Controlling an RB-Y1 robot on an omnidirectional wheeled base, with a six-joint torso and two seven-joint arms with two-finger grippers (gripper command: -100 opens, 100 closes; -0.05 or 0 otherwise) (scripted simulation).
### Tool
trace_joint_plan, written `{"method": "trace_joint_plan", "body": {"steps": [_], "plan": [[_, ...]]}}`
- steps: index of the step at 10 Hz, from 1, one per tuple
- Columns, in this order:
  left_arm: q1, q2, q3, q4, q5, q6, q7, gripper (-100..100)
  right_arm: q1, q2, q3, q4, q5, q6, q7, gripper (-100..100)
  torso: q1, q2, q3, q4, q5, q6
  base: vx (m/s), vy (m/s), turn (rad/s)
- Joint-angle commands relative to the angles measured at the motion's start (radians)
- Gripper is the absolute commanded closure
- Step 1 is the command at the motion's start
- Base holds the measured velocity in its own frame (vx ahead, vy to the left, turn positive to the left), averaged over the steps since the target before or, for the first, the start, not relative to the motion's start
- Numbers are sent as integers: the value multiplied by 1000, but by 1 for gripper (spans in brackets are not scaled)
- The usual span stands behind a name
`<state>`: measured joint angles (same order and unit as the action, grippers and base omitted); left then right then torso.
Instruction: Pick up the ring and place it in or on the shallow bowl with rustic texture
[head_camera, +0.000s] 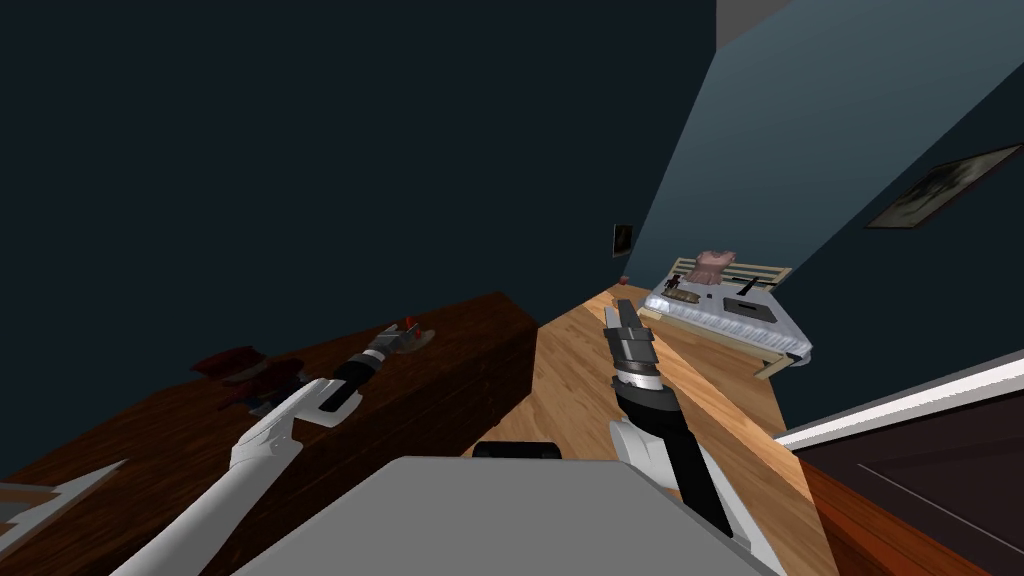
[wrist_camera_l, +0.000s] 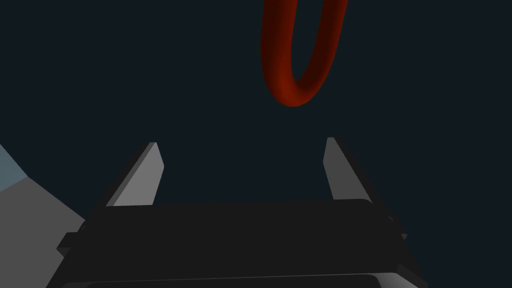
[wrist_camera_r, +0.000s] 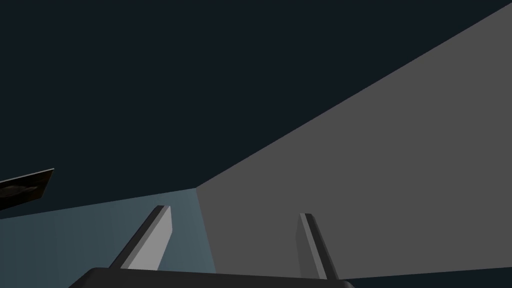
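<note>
The left claw (wrist_camera_l: 241, 143) stands released, and the red ring (wrist_camera_l: 295, 95) is just beyond its fingertips. The ring looks stiff, smooth and light; best pinch across its band.

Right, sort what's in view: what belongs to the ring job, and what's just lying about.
Job: red ring, just beyond the open left gripper; pale shallow dish on the dark wooden table, probably the bowl.
Lying about: dark red object; bed with a whitish mattress; pinkish item on it; wall picture; open right gripper, idle.
</note>
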<state>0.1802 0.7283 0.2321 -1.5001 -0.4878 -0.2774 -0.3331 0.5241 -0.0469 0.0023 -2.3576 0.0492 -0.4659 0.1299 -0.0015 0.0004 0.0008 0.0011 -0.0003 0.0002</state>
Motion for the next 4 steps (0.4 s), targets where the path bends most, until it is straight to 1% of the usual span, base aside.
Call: {"method": "trace_joint_plan", "body": {"steps": [1,4], "plan": [[0,0,0,0,0,0,0,0,0,0,0,0,0,0,0,0,0,0,0,0,0,0,0,0,0],[0,0,0,0,0,0,0,0,0,0,0,0,0,0,0,0,0,0,0,0,0,0,0,0,0]]}}
